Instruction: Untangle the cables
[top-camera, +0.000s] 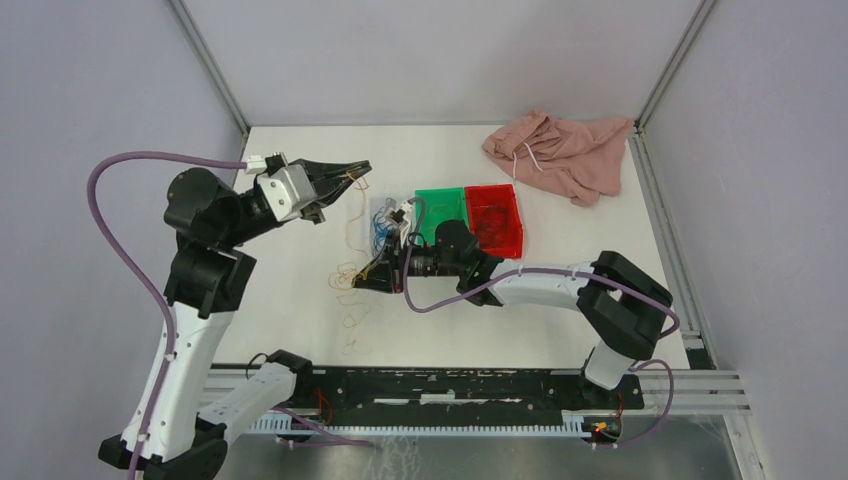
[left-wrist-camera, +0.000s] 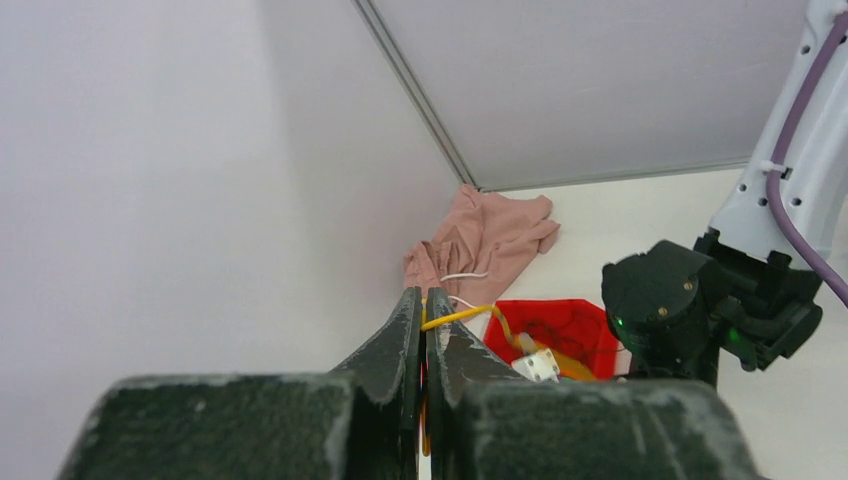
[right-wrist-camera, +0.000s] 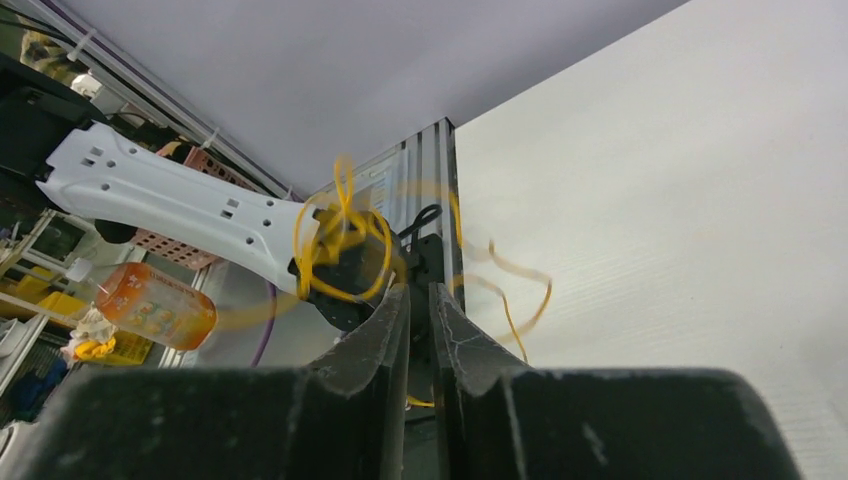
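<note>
Left hand (top-camera: 360, 168) (left-wrist-camera: 425, 295): jaws pressed together on a thin yellow-orange cable (top-camera: 346, 278) (left-wrist-camera: 462, 315), which leaves the tips sideways. The hand hangs above the white desk (top-camera: 300, 300), up and to the left of the green plastic bin (top-camera: 440, 208).

Right hand (top-camera: 368, 280) (right-wrist-camera: 418, 290): low, below and left of the green bin. The jaws are narrow, with a yellow strand in the slit. It reads as a pinch, though blurred loops of the same cable crowd the right wrist view (right-wrist-camera: 335, 240).

Between the hands one strand drops from the left tips towards the desk. Loose yellow coils lie on the desk below and left of the green bin, beside the right hand. Thin blue cables (top-camera: 381, 230) sit bunched just left of the green bin. A dark red one can be picked out in the red bin.

Farther off, a red plastic bin (top-camera: 495, 218) (left-wrist-camera: 560, 330) touches the green bin's right side. A crumpled pink cloth (top-camera: 560, 150) (left-wrist-camera: 480, 240) lies well beyond, up and right.

Step in hand, as judged: drawing the yellow cable free of the clump.
- Use the right hand as the anchor and keep it low.
- Let the left hand pull slowly up and away from the green bin.
- Watch the blue bunch. If it lifts or drags, a loop is caught, so ease off and regrip nearer the snag.
- Keep the coils slack enough that no knot tightens.
</note>
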